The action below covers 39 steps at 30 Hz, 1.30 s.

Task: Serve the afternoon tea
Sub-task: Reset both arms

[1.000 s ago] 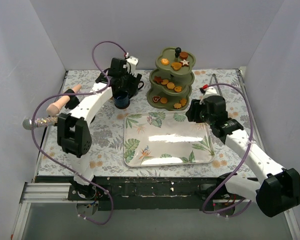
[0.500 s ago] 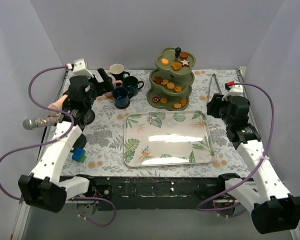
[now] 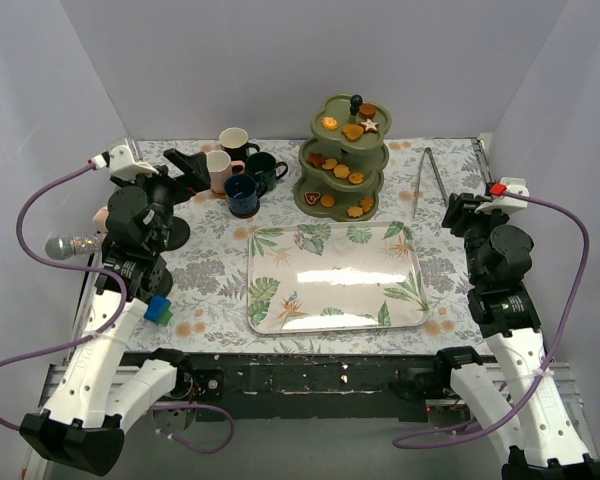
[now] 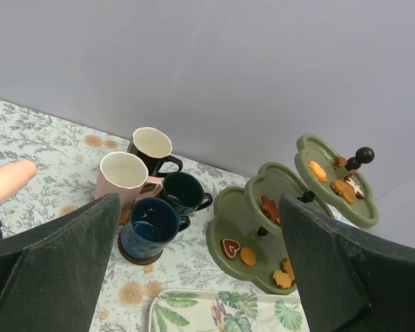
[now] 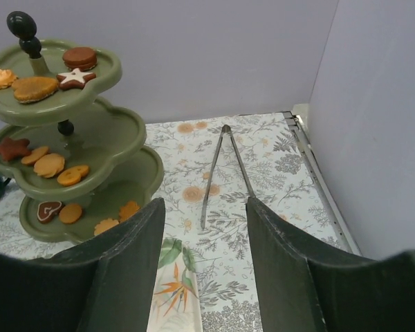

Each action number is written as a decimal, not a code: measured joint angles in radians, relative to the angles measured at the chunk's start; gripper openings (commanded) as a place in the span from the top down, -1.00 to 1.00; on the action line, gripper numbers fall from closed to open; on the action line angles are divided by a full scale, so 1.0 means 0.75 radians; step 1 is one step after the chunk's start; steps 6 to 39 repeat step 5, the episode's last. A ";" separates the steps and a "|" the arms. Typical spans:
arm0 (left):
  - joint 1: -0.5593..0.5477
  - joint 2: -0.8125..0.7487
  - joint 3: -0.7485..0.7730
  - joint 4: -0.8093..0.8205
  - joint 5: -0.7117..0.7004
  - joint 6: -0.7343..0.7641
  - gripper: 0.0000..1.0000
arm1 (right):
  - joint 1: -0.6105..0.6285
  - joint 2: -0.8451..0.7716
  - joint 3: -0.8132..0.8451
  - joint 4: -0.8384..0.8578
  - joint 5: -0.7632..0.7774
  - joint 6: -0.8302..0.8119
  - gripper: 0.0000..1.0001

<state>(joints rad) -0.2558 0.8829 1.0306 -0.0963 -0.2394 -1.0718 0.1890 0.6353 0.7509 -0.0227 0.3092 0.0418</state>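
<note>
Floral tabletop (image 3: 212, 268), tray (image 3: 330, 298) central, left gripper (image 3: 188, 168) and right gripper (image 3: 460, 213) both agape near opposite edges

Above the leaf-printed rectangular tray (image 3: 335, 300) I pass freely; beyond, four clustered ceramic mugs (image 3: 244, 190) and the olive-green three-tier stand (image 3: 375, 155) obstruct.

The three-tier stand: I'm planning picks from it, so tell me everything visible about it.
The olive-green stand has three scalloped tiers, smaller toward the top, on a central post capped by a black knob. It looks smooth, maybe ceramic. It stands upright on the floral mat, beyond the tray. Orange and brown biscuits lie on every tier, an iced star on top.
</note>
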 measured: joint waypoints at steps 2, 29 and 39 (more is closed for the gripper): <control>-0.002 0.000 0.000 -0.002 -0.008 -0.004 -0.96 | 0.000 -0.009 -0.009 0.012 0.012 -0.012 -0.18; -0.002 -0.001 0.000 -0.002 -0.014 -0.005 -0.96 | 0.000 -0.010 -0.010 0.018 0.025 -0.026 -0.18; -0.002 -0.001 0.000 -0.002 -0.014 -0.005 -0.96 | 0.000 -0.010 -0.010 0.018 0.025 -0.026 -0.18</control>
